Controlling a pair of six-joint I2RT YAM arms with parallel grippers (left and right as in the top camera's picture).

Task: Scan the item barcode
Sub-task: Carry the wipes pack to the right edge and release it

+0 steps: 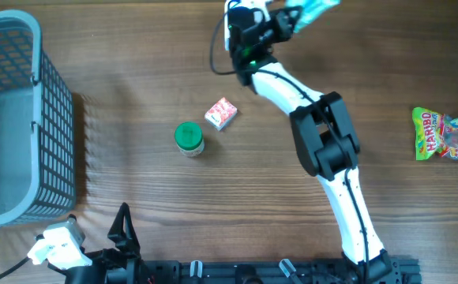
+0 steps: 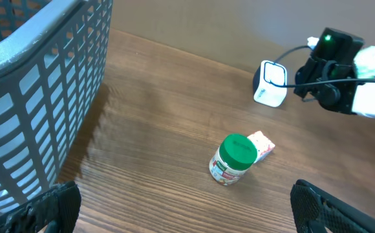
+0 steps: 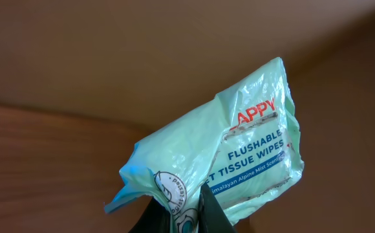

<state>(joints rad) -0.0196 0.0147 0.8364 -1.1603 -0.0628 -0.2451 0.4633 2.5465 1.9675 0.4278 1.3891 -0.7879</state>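
Wipes pack: pale green, pinched at its lower corner by the right gripper, raised over the far edge of the table.
Left gripper: jaws spread wide, empty, beside the basket.
Scanner: white, just beside the right wrist.
Mid-table: green-lidded jar and small carton lay close together.

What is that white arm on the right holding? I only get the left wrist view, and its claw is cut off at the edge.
Observer: A pale green pack of flushable wet tissue wipes. The right claw is shut on its lower edge.
Operator: Is there anything lying around besides the green-lidded jar and the little box?
Observer: Yes. A Haribo sweets bag lies far out on the robot's right side, apart from everything else.
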